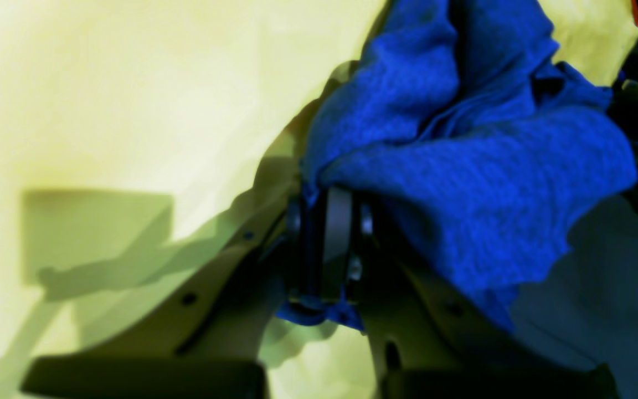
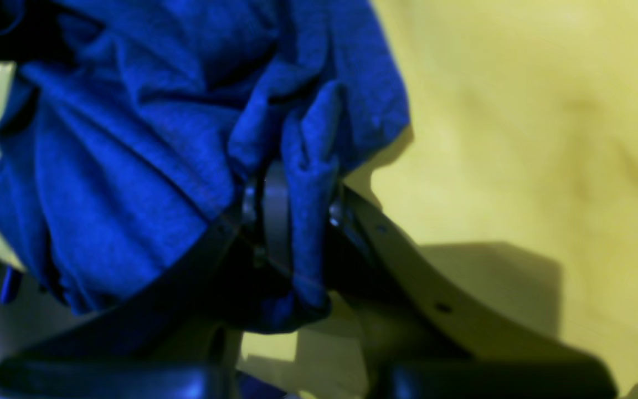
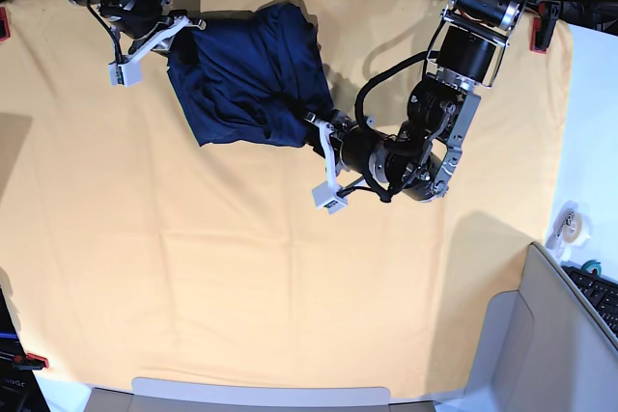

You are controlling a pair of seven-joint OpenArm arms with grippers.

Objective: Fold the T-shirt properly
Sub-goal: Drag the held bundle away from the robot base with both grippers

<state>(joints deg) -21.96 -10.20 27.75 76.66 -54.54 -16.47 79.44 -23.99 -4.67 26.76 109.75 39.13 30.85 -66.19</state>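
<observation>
Overhead, both hands pinch the T-shirt (image 3: 253, 79); wrist views seemingly confirm.

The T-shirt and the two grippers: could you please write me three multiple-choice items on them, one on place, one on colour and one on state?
1. Where on the yellow-orange table cloth does the T-shirt lie in the base view?
A. toward the far edge
B. at the near edge
C. hanging off the right side

2. What colour is the T-shirt?
A. red
B. dark blue
C. white

3. What is the left gripper doing?
A. hanging open above bare cloth
B. shut on a fold of the T-shirt
C. holding a roll of tape

Answers:
1 A, since the shirt sits bunched in the upper part of the cloth between the two arms.
2 B, as all three views show plain blue fabric.
3 B, because the left wrist view shows blue fabric pinched between its closed fingers.
</observation>
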